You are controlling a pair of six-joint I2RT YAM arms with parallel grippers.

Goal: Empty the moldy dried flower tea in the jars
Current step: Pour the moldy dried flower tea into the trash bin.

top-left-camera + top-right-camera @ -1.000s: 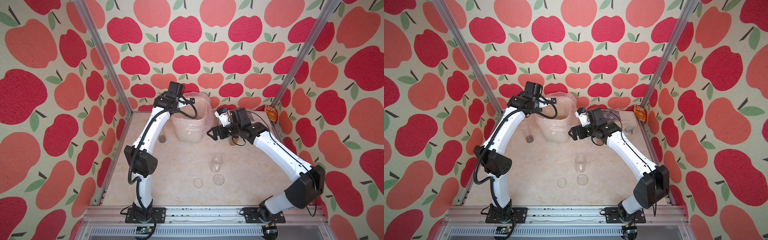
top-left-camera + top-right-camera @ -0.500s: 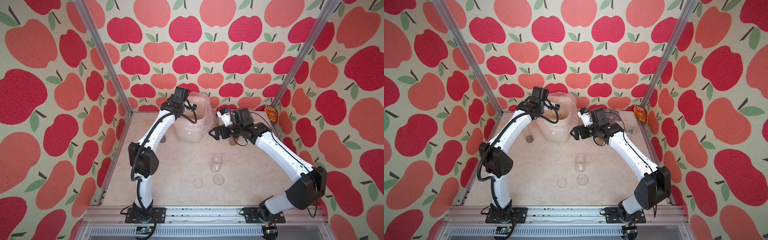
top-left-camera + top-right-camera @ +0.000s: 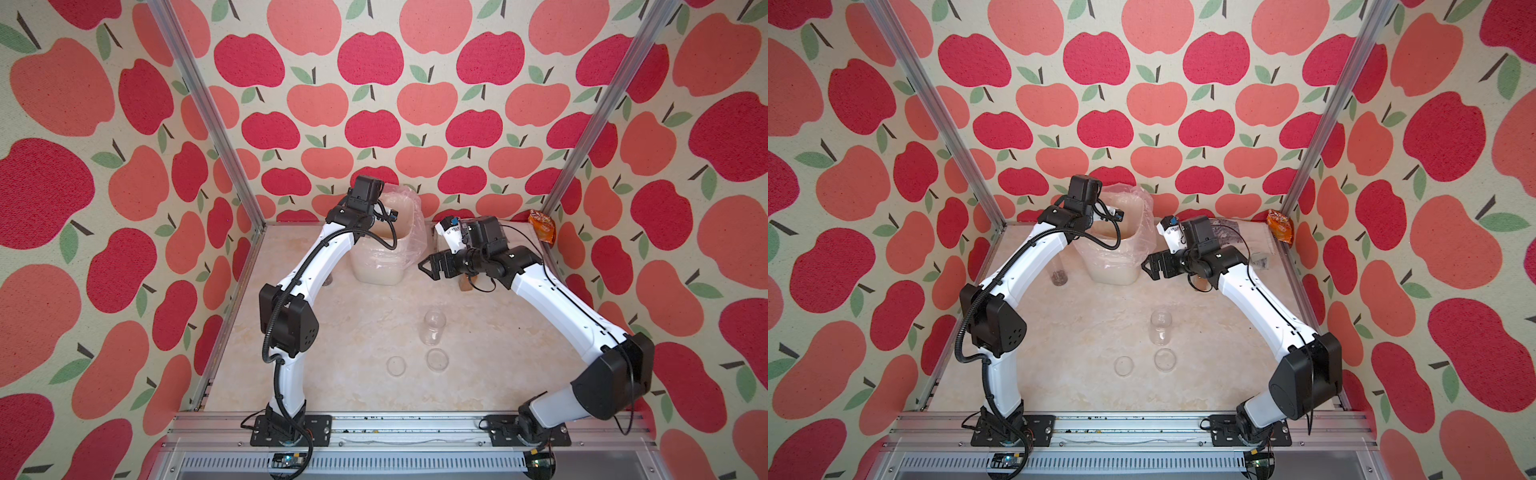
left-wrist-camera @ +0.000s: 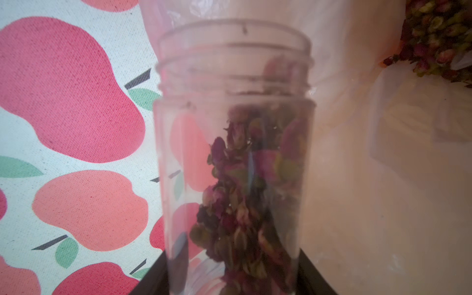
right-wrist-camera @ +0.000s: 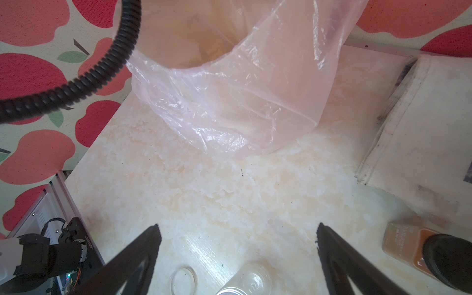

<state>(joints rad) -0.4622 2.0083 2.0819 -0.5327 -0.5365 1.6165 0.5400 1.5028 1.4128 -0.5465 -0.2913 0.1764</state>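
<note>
Fingers (image 4: 311, 281) of left gripper (image 4: 233, 277) half-spread, clamped on open jar (image 4: 233, 115). Jar tipped, mouth toward bin (image 3: 376, 266), at bin rim. Tea (image 4: 245, 204) lies along one jar wall. Some buds (image 4: 439, 38) already in bin liner. Right gripper (image 5: 237, 227) spread wide, empty, hovering just beside bin above table (image 3: 365, 332). Empty jar (image 3: 434, 328) stands mid-table, lid (image 3: 395, 365) and another lid (image 3: 437, 359) near it. Third jar (image 3: 1059, 274) with tea stands beside left arm, on bin's far side from right gripper. Amber jar (image 5: 408, 245) near right gripper.
</note>
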